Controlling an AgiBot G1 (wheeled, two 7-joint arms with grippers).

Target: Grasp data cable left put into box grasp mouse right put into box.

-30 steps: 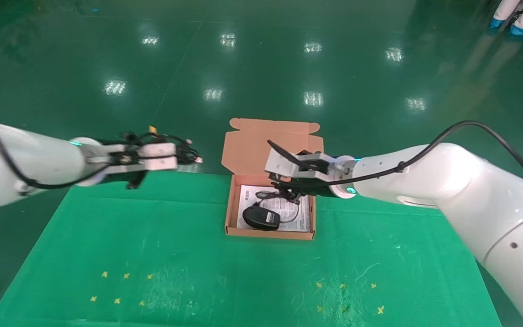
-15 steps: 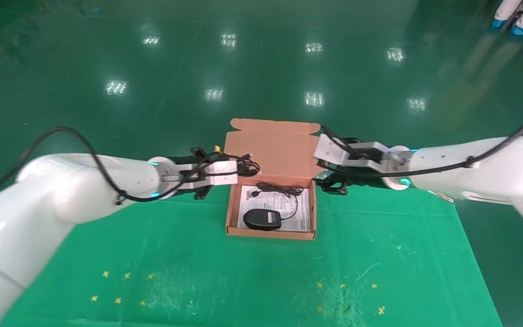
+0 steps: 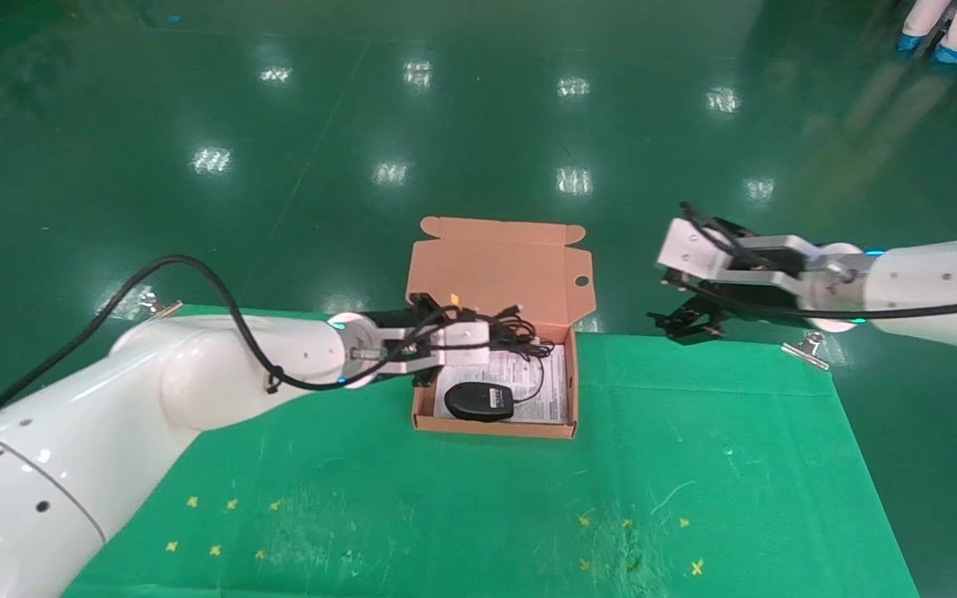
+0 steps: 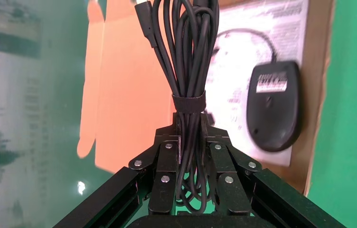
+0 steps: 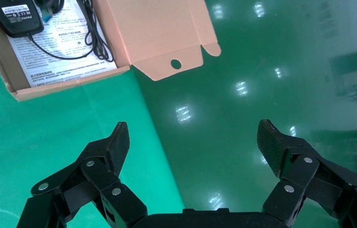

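Observation:
The orange-brown box (image 3: 424, 413) lies open at the table's far edge, its lid (image 3: 495, 270) standing up behind. The black mouse (image 3: 478, 402) lies label-up on the box's white sheet, its thin cord (image 3: 538, 378) looped beside it. My left gripper (image 3: 502, 336) is shut on the coiled data cable (image 3: 520, 330) and holds it over the back of the box. In the left wrist view the tied bundle (image 4: 189, 66) runs between the fingers (image 4: 164, 161), with the mouse (image 4: 274, 110) below it. My right gripper (image 3: 686, 320) is open and empty, off to the right of the box beyond the table's far edge.
The green cloth (image 3: 478, 498) covers the table, with small yellow marks (image 3: 221, 523) near the front. A metal clip (image 3: 807, 349) holds the cloth at the far right corner. Shiny green floor (image 3: 478, 124) lies beyond. The right wrist view shows the box (image 5: 67, 83) and floor.
My left gripper has moved right with the data cable, from left of the box to over its back part. My right gripper has drawn away from the box to the right, leaving the mouse inside.

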